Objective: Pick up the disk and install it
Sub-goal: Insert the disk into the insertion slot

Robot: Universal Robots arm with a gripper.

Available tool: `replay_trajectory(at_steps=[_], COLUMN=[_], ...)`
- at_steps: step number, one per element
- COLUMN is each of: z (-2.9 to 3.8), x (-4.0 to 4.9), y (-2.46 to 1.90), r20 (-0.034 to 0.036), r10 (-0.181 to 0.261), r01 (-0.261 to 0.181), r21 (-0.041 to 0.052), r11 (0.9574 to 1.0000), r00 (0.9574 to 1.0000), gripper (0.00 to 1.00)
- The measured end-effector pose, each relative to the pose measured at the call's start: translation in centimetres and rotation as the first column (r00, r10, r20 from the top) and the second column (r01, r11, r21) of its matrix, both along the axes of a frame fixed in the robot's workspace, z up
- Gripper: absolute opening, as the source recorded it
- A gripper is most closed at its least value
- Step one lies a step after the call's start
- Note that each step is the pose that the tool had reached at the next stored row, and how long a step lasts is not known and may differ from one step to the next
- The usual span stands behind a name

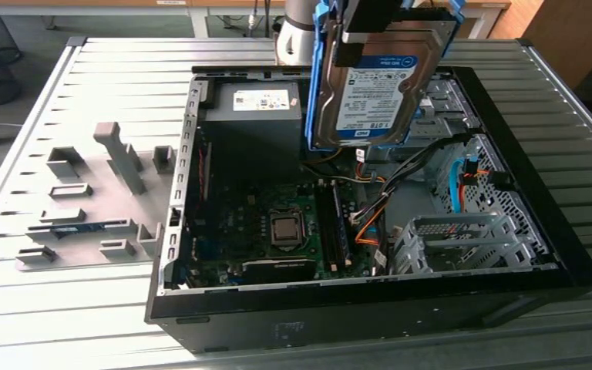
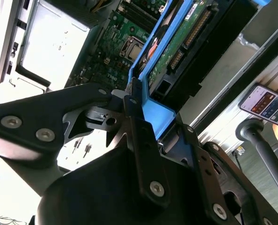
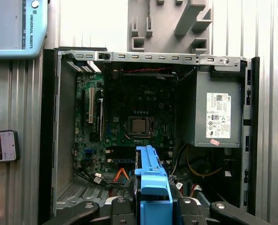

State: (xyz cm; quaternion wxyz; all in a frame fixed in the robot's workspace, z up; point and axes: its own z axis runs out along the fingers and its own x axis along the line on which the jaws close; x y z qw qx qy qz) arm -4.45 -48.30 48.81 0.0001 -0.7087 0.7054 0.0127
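The disk [image 1: 376, 92] is a silver hard drive with a white-and-blue label and a blue plastic bracket around its edge. In the exterior view it hangs on edge above the far side of the open computer case [image 1: 543, 223], clear of the parts inside. My gripper [image 1: 381, 31] is shut on its upper end. In the first wrist view my gripper [image 3: 153, 206] clamps the blue bracket [image 3: 150, 180] from both sides. In the second wrist view my gripper [image 2: 160, 123] grips the bracket and the disk's green circuit board [image 2: 176, 47] faces the camera.
Inside the case lie the motherboard [image 1: 286, 229], a grey power-supply box [image 1: 260, 116] and a silver drive cage [image 1: 461, 239], with loose cables between. A grey holder fixture [image 1: 90, 200] stands on the slatted metal table [image 1: 70, 308]. A phone [image 3: 3, 146] is held up beside the case.
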Motion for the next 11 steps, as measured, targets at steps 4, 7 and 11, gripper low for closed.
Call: replay_trajectory(at_steps=[4,7,11], z=[-0.03,-0.14,-0.35], x=[0.08,0.08,0.07], y=[-0.50,-1.28,-2.02], r20=[0.0028,0.0085,0.0152], r10=[0.000,0.000,0.001], r01=[0.000,0.000,-0.001], r21=[-0.0001,0.0005,0.0010], r11=[1.0000,1.0000,1.0000], r00=[1.0000,1.0000,0.9999], gripper=[0.37,0.37,0.37])
